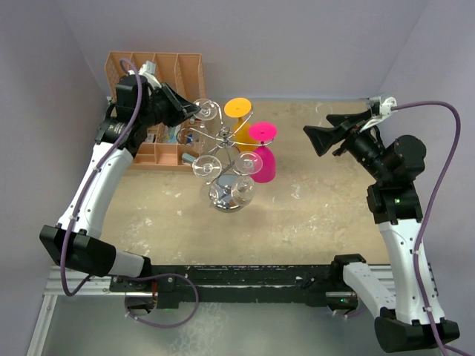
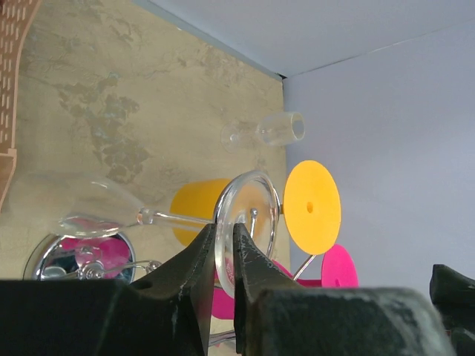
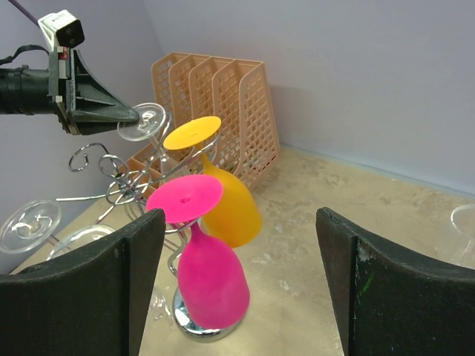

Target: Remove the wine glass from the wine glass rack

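Grey walls closed in a mottled tan desk (image 1: 312, 222), and the wine glass rack (image 1: 226, 139) stood left of its middle, just in front of the orange file organizer (image 1: 152, 70) in the far left corner. The clear wine glass (image 2: 104, 211) hung on the rack's far-left wire arm. Its round foot (image 2: 256, 196) sat right at the tips of the left jaws, which stood nearly together, one finger on each face of the foot's rim, pinching it. From there the stem ran crosswise to the jaws' reach, toward the bowl above the rack's chrome base. The lift would probably have to follow the wire arm's open end. The right jaws stood wide apart and empty, well away near the desk's right edge, so the left arm was clearly nearer.
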`<state>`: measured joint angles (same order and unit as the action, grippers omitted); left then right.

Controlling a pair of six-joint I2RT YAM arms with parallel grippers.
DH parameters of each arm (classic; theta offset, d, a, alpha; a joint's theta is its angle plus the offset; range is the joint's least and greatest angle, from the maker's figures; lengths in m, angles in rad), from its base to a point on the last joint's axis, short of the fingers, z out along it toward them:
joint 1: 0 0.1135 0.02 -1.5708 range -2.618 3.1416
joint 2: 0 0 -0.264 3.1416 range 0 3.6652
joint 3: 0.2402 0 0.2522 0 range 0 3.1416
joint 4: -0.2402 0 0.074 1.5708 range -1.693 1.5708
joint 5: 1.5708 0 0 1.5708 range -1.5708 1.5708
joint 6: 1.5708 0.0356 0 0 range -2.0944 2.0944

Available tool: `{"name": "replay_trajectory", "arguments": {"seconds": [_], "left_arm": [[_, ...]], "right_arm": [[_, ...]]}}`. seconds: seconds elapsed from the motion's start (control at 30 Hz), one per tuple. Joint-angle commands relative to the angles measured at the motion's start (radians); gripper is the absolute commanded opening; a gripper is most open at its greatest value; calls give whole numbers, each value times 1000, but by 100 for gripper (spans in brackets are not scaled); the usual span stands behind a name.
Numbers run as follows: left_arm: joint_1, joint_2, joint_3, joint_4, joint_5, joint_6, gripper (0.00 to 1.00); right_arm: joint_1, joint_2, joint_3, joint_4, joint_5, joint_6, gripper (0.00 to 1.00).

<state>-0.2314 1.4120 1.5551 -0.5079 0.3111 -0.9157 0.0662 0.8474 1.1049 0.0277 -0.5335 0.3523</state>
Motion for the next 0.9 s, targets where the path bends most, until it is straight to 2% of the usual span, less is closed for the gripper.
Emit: {"name": "replay_trajectory", "arguments": {"seconds": [0.0, 0.37, 0.63, 0.87], "left_arm": [[8, -43, -10, 58, 2, -28, 10], [9, -47, -19, 145, 37, -95, 0], [20, -47, -25, 216, 28, -147, 0], [20, -1, -16, 304, 124, -207, 0]], "right_arm": [[-1, -19, 27, 41, 17, 3, 84], [-2, -22, 23, 44, 23, 7, 84], [-2, -25, 24, 48, 25, 11, 84], [-2, -21, 26, 52, 28, 16, 84]]}}
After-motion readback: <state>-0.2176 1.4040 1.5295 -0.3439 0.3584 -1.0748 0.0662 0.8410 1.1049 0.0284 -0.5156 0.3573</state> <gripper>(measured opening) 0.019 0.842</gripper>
